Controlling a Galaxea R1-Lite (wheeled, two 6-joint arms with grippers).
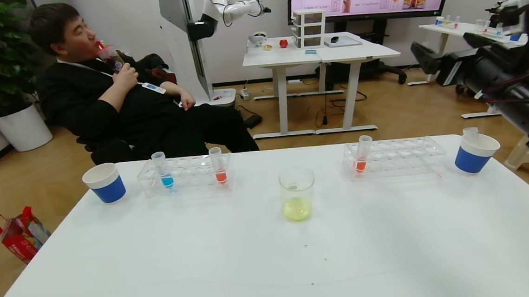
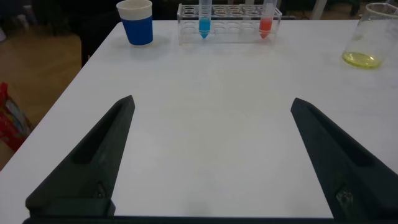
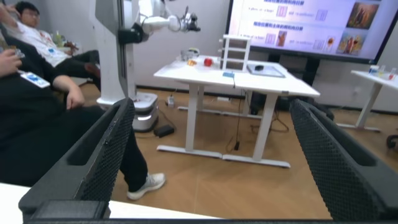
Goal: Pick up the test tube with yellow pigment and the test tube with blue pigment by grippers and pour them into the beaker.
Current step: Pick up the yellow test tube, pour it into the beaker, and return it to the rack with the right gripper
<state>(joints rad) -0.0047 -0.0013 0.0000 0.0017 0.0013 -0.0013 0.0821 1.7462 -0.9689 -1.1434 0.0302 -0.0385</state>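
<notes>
From the head camera I see the white desk point(image 1: 392, 251) with the beaker point(image 1: 297, 193) standing near its middle; a little pale yellow liquid lies in its bottom. On my left side a clear rack point(image 1: 185, 174) holds the test tube with blue pigment point(image 1: 162, 170) upright and, further along the same rack, one orange-red tube point(image 1: 218, 165). A blue paper cup point(image 1: 104, 182) stands just beside this rack. On my right side a second rack point(image 1: 395, 156) holds another orange-red tube point(image 1: 362, 153), and a second blue cup point(image 1: 475, 152) with an empty tube point(image 1: 470, 132) in it stands past it (I find no tube with yellow liquid in any view). Only the right pincer appears here.

In the left wrist camera the left pincer point(image 2: 211, 162) hangs over the bare desk, jaws wide apart, holding nothing, well apart from the blue tube.

In the right wrist camera the right pincer point(image 3: 208, 158) is also spread wide and empty, facing the room beyond the desk.
</notes>
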